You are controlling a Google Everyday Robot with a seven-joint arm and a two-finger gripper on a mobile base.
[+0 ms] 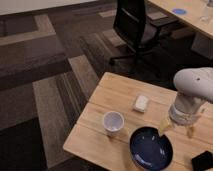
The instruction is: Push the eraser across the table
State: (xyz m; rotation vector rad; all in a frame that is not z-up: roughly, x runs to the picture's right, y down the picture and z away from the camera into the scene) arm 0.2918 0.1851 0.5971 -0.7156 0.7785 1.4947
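Observation:
The eraser (204,161), a small flat black block, lies at the near right corner of the wooden plank table (115,92), partly cut off by the picture's edge. My gripper (177,129) hangs from the white arm (195,90) over the table's right side, just beyond the blue plate (151,148) and up-left of the eraser. Its two yellowish fingertips (165,126) point down, stand apart and hold nothing. It does not touch the eraser.
A small white block (141,103) lies mid-table and a white cup (113,121) stands near the front left. A black office chair (132,25) stands behind the table. Another pale desk (192,20) with a blue disc (178,10) is at the back right.

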